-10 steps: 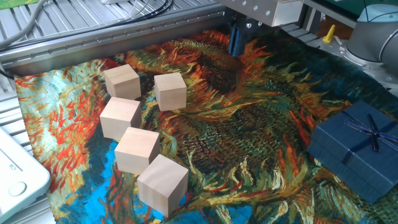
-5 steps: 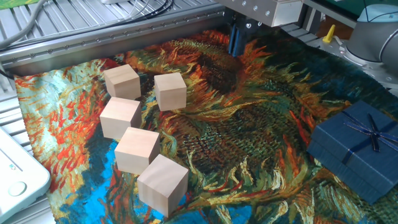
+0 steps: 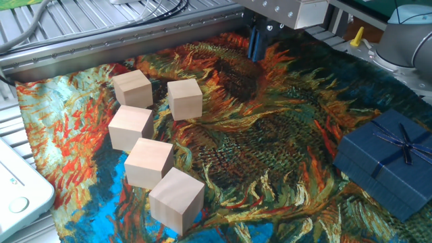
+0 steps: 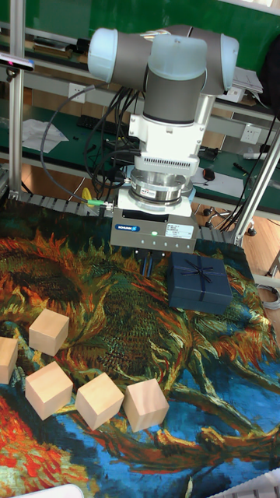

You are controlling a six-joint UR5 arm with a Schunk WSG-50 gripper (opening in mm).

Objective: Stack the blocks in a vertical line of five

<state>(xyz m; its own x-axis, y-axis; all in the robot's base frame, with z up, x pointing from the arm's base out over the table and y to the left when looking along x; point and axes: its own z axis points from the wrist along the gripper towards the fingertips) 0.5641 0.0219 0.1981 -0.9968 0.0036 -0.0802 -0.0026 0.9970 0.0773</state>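
Note:
Five pale wooden blocks lie singly on the painted cloth at the left, none on top of another: block (image 3: 132,88), block (image 3: 184,98), block (image 3: 129,127), block (image 3: 148,162) and block (image 3: 177,200). In the tall fixed view they form a loose arc, from block (image 4: 49,331) round to block (image 4: 146,405). My gripper (image 3: 256,44) hangs above the far middle of the cloth, well away from the blocks. Its fingers (image 4: 145,264) are close together and point down with nothing between them, so the gripper (image 4: 146,271) looks shut.
A dark blue ribboned gift box (image 3: 391,162) sits on the cloth at the right. A white device (image 3: 17,192) lies at the left front edge. Metal rails (image 3: 101,40) border the far side of the cloth.

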